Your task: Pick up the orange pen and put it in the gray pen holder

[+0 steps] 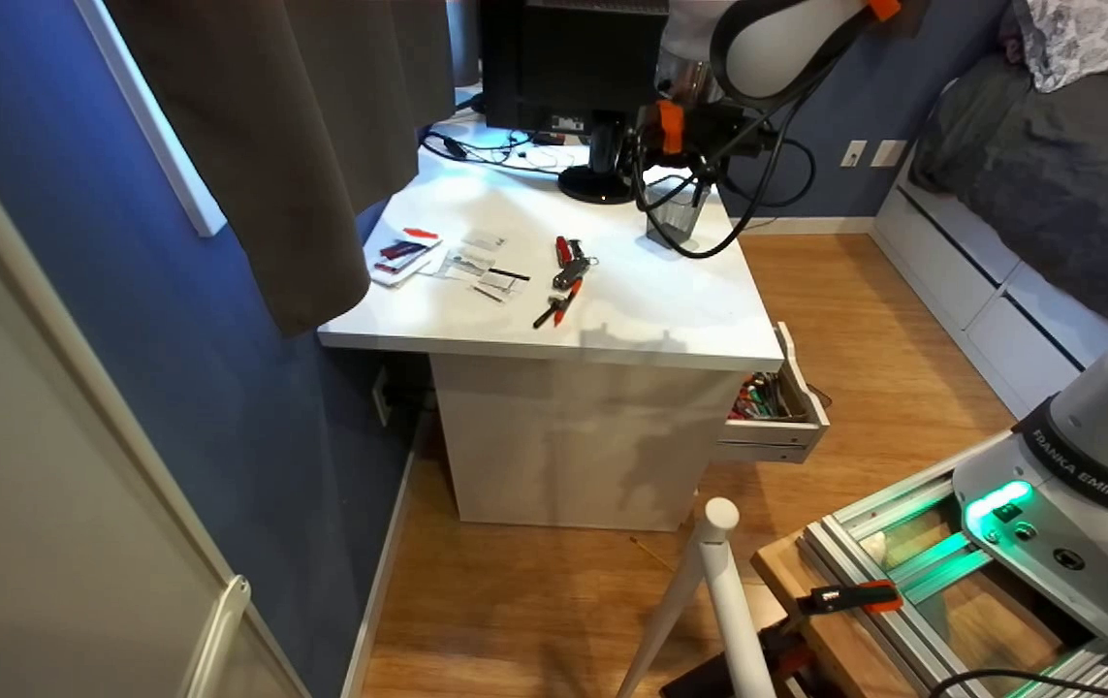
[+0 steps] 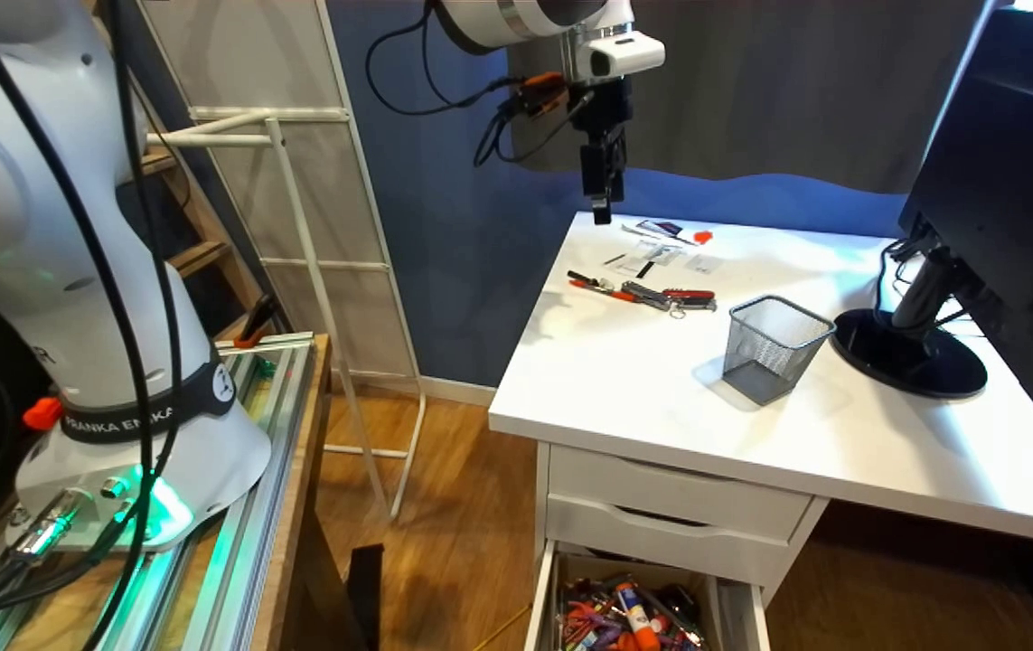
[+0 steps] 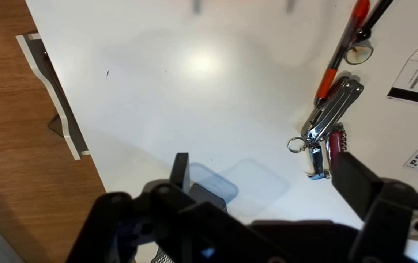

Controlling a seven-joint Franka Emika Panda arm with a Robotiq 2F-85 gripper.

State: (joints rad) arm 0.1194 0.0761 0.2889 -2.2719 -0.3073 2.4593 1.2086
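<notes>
The orange pen [image 1: 568,302] lies flat on the white desk, beside a black stick and touching or nearly touching a multitool. It also shows in an exterior view [image 2: 602,289] and at the upper right of the wrist view [image 3: 340,51]. The gray pen holder [image 2: 774,348] is an upright mesh cup with a square rim. My gripper partly covers it in an exterior view [image 1: 675,218] and in the wrist view [image 3: 209,195]. My gripper [image 3: 265,171] is open and empty, pointing down high above the desk; it also shows in both exterior views [image 1: 699,184] [image 2: 605,206].
A silver multitool [image 3: 331,109] and red pocket knife [image 3: 336,144] lie by the pen's end. The black stick [image 3: 375,18] carries a small round mirror. Cards [image 1: 481,267] lie near the wall. A monitor base [image 2: 914,353] stands beside the holder. A low drawer [image 2: 643,588] is pulled out.
</notes>
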